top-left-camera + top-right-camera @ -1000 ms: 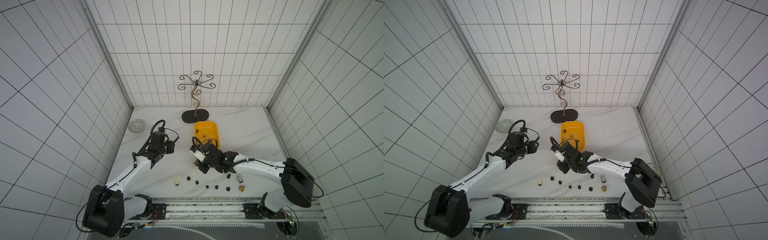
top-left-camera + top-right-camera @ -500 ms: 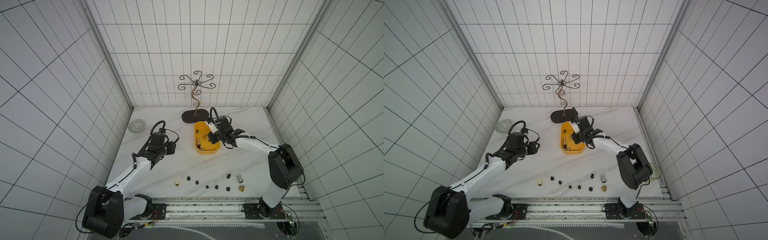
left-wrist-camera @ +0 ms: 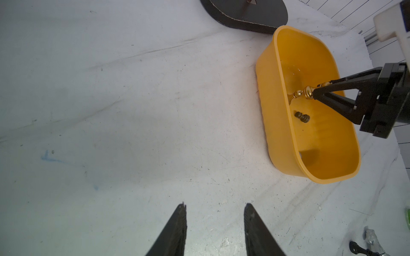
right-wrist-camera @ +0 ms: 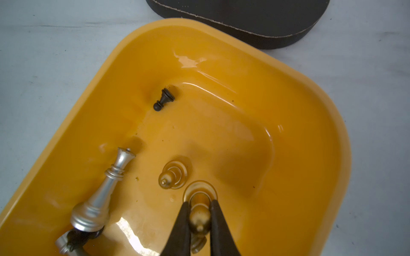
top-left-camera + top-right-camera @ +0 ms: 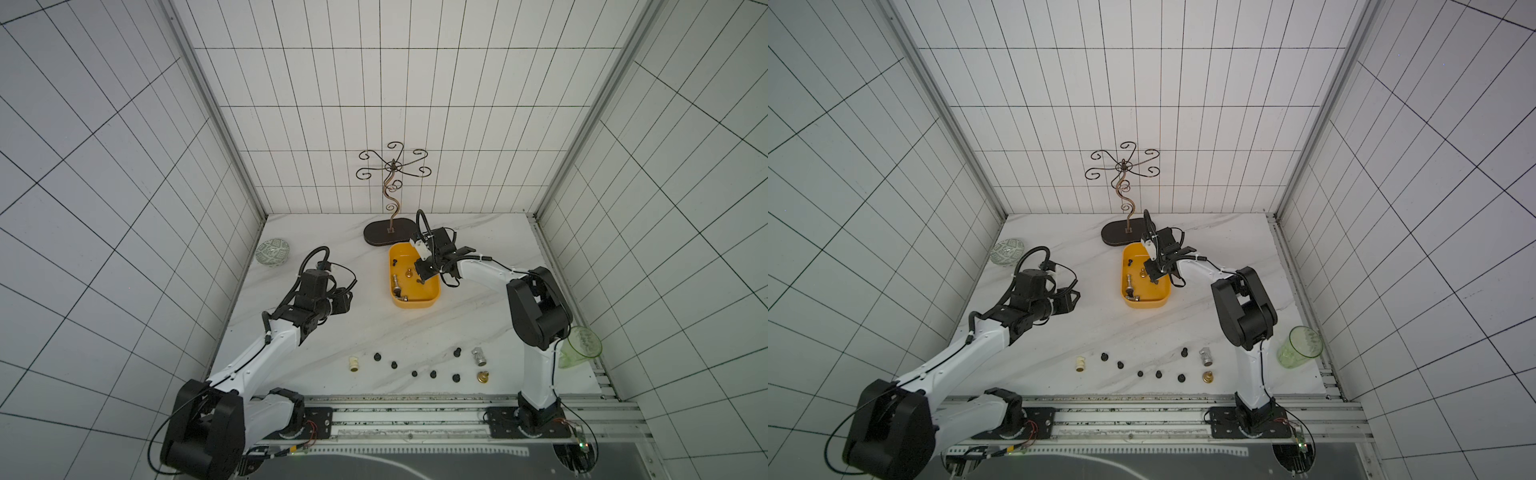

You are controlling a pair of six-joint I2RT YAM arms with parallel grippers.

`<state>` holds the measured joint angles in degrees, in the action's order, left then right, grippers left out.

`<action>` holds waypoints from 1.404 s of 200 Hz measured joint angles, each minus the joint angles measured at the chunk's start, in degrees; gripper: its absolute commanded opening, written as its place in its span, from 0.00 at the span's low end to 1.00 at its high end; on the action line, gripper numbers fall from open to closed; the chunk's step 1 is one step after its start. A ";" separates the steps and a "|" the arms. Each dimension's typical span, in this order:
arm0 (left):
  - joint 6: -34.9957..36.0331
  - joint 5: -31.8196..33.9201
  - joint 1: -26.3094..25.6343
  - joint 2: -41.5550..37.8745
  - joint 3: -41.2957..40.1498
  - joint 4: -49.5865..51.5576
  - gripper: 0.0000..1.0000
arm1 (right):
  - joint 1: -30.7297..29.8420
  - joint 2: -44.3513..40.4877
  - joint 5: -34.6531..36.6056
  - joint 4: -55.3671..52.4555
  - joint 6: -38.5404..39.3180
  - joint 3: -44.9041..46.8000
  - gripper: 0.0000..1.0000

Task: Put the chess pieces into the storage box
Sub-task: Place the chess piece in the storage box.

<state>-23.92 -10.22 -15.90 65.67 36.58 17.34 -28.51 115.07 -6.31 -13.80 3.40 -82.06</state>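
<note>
Right jaws clamped on brass-gold piece (image 4: 199,218), low inside storage box (image 4: 310,144) at back of counter (image 3: 111,110). Left jaws apart, empty, above counter. 9 chess pieces (image 5: 433,374) lie near front edge.

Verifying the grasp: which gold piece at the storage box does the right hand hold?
The gold piece pinched in the right hand; the other gold piece stands free beside it.
</note>
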 measured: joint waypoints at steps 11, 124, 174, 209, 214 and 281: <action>-0.13 -0.09 0.00 -0.04 -0.11 -0.02 0.42 | 0.00 0.28 -0.02 -0.07 0.09 -0.46 0.20; -0.70 -0.07 -2.40 -1.33 -1.05 0.17 0.44 | 0.04 0.09 -0.94 -1.16 -0.35 -3.06 0.33; -0.74 3.67 -10.97 -2.08 -0.76 4.26 0.44 | 0.04 -11.63 -4.13 -0.90 -1.60 -2.82 0.34; -1.75 6.05 -14.82 -4.02 -0.59 7.89 0.44 | 0.22 -26.05 -6.73 4.87 -3.63 6.45 0.34; -2.05 6.32 -15.61 -4.31 -0.59 8.26 0.44 | 0.33 -27.76 -7.23 5.62 -3.93 8.48 0.34; -8.28 8.26 -27.76 -4.04 -1.07 11.06 0.44 | 0.55 -39.39 -9.42 6.54 -8.92 29.22 0.34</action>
<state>-32.21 -1.96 -43.66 61.63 35.51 28.40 -27.97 75.68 -15.73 -7.27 -5.52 -52.84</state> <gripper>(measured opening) 0.444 0.339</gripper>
